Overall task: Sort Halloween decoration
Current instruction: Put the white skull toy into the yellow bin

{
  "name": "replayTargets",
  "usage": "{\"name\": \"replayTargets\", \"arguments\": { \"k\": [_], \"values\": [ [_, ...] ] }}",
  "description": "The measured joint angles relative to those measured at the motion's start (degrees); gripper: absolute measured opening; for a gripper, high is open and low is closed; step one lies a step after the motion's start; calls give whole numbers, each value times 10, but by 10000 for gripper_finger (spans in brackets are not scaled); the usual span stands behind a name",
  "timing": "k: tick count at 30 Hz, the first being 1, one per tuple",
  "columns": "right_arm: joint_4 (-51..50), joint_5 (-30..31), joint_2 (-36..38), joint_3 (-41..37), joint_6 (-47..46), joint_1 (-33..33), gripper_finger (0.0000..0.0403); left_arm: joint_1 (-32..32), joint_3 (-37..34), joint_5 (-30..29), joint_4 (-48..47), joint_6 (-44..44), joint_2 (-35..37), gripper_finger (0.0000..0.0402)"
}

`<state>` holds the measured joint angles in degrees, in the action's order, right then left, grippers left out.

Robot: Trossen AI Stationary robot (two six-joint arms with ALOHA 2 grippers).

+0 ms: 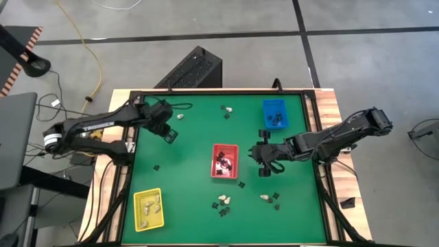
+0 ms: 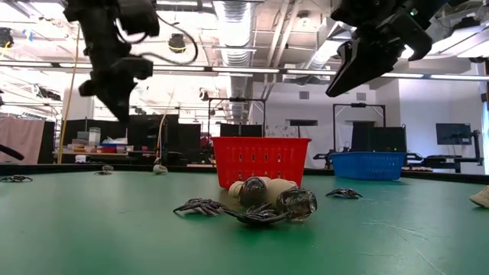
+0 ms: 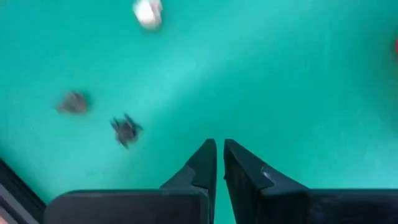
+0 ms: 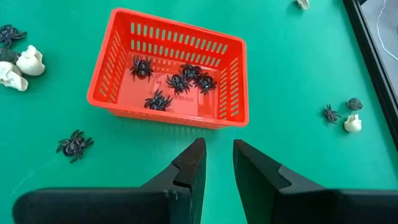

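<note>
On your green felt-topped desk [image 1: 192,144], start at 7 o'clock: the yellow slatted plastic tray [image 1: 148,208] holds several cream skull-shaped lumps [image 1: 153,204]. At 10 o'clock the left gripper [image 1: 170,134] hangs above bare felt with its jaws clenched on nothing, and a small black plastic spider [image 3: 125,129] lies on the felt near it. One cream skull [image 1: 180,116] lies at 11 o'clock. At the centre, the red slatted plastic tray [image 4: 169,68] carries a handful of black spiders [image 4: 180,81]. Just at 3 o'clock of it the right gripper [image 4: 216,163] hovers over the felt, jaws slightly parted and empty. At 6 o'clock more skulls and spiders [image 1: 223,203] lie loose. At 1 o'clock the blue slatted plastic tray [image 1: 274,114] holds dark pieces you cannot make out.
</note>
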<state>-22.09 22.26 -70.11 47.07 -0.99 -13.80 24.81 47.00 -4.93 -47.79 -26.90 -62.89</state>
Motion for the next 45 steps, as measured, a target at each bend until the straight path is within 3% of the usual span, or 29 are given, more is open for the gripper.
{"name": "replayTargets", "arguments": {
  "k": [4,11,17,22,35,45],
  "values": [
    [4,0,0,0,0,9,111,-14,-2,-67,69,-2,-2,26],
    [3,-1,0,0,-7,5,111,45,-3,-63,252,40,-126,104],
    [0,-14,0,0,-11,-5,111,111,6,-68,296,38,-236,174],
    [-2,-14,0,0,-6,-8,111,125,9,-64,324,54,-281,201],
    [-8,-14,0,0,-4,-7,111,132,7,-58,319,62,-319,195],
    [-8,-14,0,0,-5,-7,111,132,7,-54,306,62,-319,96]
  ]
}}
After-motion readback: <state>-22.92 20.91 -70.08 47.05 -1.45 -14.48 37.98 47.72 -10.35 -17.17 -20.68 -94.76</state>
